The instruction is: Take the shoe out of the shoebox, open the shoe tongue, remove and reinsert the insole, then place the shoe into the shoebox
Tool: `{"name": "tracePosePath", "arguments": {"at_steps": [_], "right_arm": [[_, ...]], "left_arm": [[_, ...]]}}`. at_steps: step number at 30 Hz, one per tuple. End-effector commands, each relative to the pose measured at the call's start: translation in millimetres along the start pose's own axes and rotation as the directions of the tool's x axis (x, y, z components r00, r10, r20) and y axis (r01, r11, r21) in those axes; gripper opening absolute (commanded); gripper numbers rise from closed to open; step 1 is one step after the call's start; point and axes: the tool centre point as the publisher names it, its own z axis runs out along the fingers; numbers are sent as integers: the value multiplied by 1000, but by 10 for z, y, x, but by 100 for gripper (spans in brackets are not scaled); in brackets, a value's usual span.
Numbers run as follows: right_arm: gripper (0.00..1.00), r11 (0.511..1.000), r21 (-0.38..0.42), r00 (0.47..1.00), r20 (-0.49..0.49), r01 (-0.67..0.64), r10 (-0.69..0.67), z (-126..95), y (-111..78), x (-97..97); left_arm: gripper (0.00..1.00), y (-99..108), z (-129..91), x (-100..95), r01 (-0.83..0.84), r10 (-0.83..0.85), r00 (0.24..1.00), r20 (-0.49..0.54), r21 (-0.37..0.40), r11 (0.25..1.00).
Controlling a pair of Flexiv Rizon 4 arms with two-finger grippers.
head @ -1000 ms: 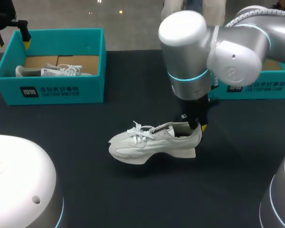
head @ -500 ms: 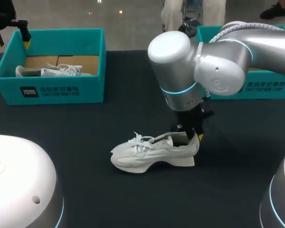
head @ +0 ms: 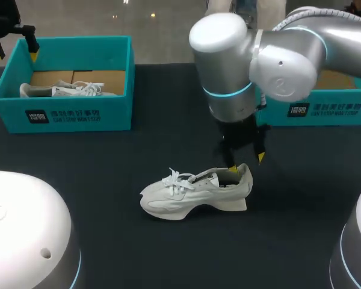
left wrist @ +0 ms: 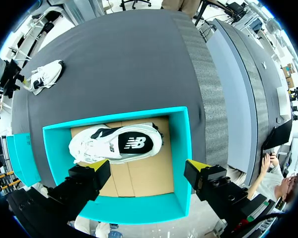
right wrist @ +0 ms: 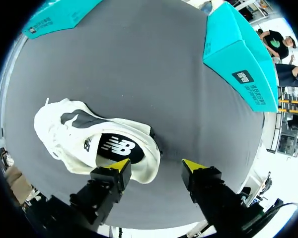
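Observation:
A white laced shoe [head: 195, 191] stands upright on the dark table, toe towards the left. My right gripper [head: 245, 162] hangs open just above its heel, touching nothing. In the right wrist view the shoe [right wrist: 84, 136] lies under and ahead of the right gripper [right wrist: 157, 166], one yellow fingertip [right wrist: 120, 165] over the heel collar, the other beside the heel. My left gripper [left wrist: 149, 168] stands open above the left teal shoebox [head: 66, 114], where a second white shoe [left wrist: 114, 145] lies on cardboard. The black insole shows inside each shoe.
A second teal shoebox [head: 325, 108] stands at the back right, behind the right arm, and shows in the right wrist view as the teal shoebox [right wrist: 238, 44]. The white arm bases [head: 24, 229] fill the front corners. Bare dark table lies around the shoe.
My right gripper lowered the shoe by its heel onto the table, then opened and rose a little off the heel. The left arm has not moved.

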Motion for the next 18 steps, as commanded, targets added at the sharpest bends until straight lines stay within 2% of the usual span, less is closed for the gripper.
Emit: {"name": "tracePosePath", "arguments": {"at_steps": [1, 3, 5, 6, 7, 18], "right_arm": [[100, 938, -162, 942, -93, 305, -323, -336, -119, -262], [100, 805, -203, 808, -93, 557, -582, -351, -127, -236], [100, 659, -256, 672, -44, 708, -739, -363, -179, -228], [100, 563, -292, 579, -36, 773, -814, -391, -246, -207], [100, 544, -297, 564, -23, 785, -826, -398, -280, -230], [100, 544, -297, 564, -23, 785, -826, -398, -280, -230]], "left_arm": [[100, -1, -1, 3, -1, 1, 1000, 0, 0, 1000], [100, -1, -1, 3, -1, 1, 1000, 0, 0, 1000], [100, -1, -1, 3, -1, 1, 1000, 0, 0, 1000], [100, -1, -1, 3, -1, 1, 1000, 0, 0, 1000], [100, -1, -1, 3, -1, 1, 1000, 0, 0, 1000], [100, -1, -1, 3, -1, 1, 1000, 0, 0, 1000]]}}
